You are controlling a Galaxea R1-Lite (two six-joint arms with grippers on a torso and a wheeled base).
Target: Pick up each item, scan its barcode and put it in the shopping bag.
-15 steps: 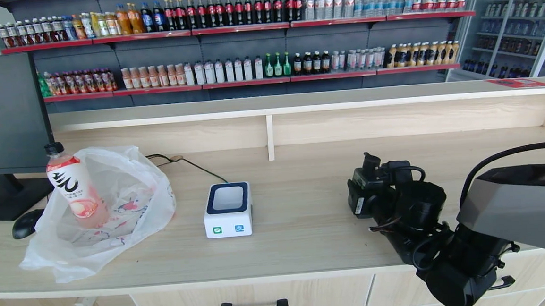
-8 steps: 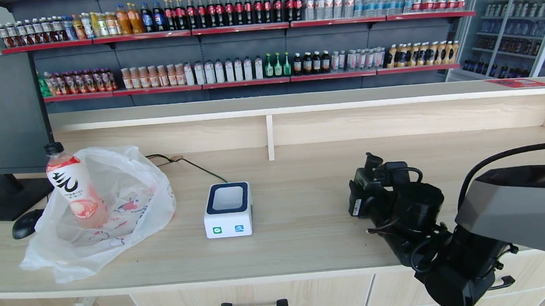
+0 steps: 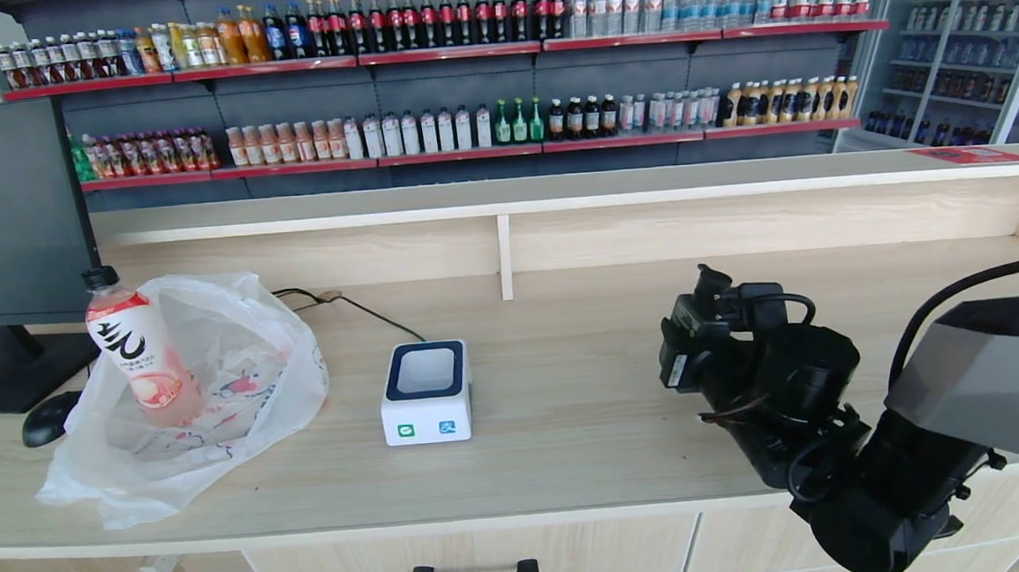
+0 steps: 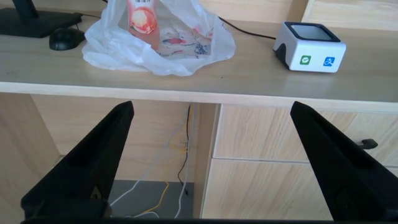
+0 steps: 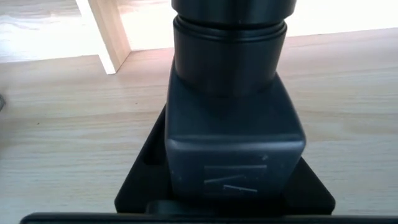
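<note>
Bottle (image 3: 138,357) is standing in the bag (image 3: 258,372) on the tabletop (image 3: 572,441).
Left gripper (image 4: 211,107) is hanging spread wide and empty below the tabletop's front edge. Right gripper (image 3: 696,332) is hovering over the tabletop's right side, well apart from the scanner (image 3: 428,393); it is partly closed, gripping a black object. Left of the scanner, the bottle is leaning slightly inside the open bag.

Pink drink bottle (image 3: 138,353): black cap, red-and-white label, standing near upright inside the shopping bag (image 3: 254,381). Bag: thin translucent white plastic, crumpled, mouth open, lying on the left of the counter (image 3: 571,424). Barcode scanner (image 3: 428,393): white box, dark-framed window facing up, near the bag's right side, not touching.
</note>
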